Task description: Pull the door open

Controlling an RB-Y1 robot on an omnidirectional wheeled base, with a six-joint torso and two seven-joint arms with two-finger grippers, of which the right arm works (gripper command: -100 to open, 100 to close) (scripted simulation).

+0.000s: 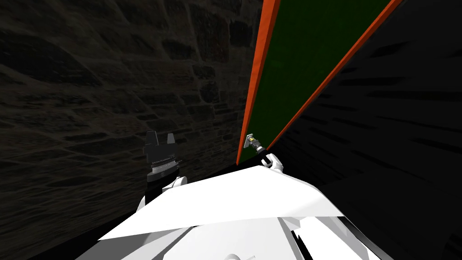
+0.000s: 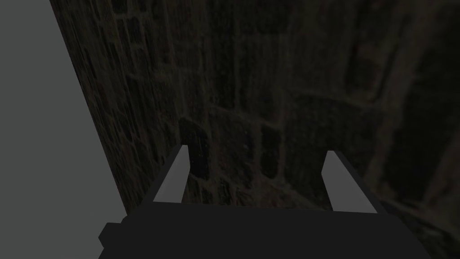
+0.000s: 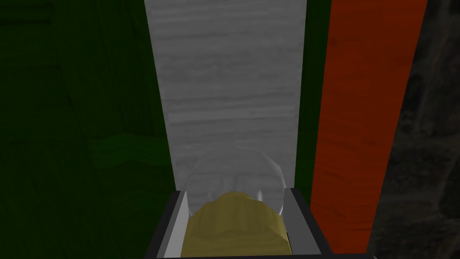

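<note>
right gripper (image 3: 236, 193) pinching yellowish door knob (image 3: 236, 225) by its sides, grey backplate (image 3: 231, 90) on dark green door (image 3: 67, 112), orange frame (image 3: 364, 112) alongside, left gripper (image 2: 256, 155) spread, facing dark stone wall (image 2: 292, 67)

A doorway inside a stone-built house is shown: a wall (image 1: 113, 90) of dark, rough stonework is met by a dark green door (image 1: 307, 54) set in an orange-red frame (image 1: 261, 76), and a grey plate (image 3: 233, 90) with a yellowish knob (image 3: 236, 225) is fitted to it.

Knob (image 3: 236, 204) on plate (image 3: 233, 90), beside frame (image 3: 359, 117)
</note>
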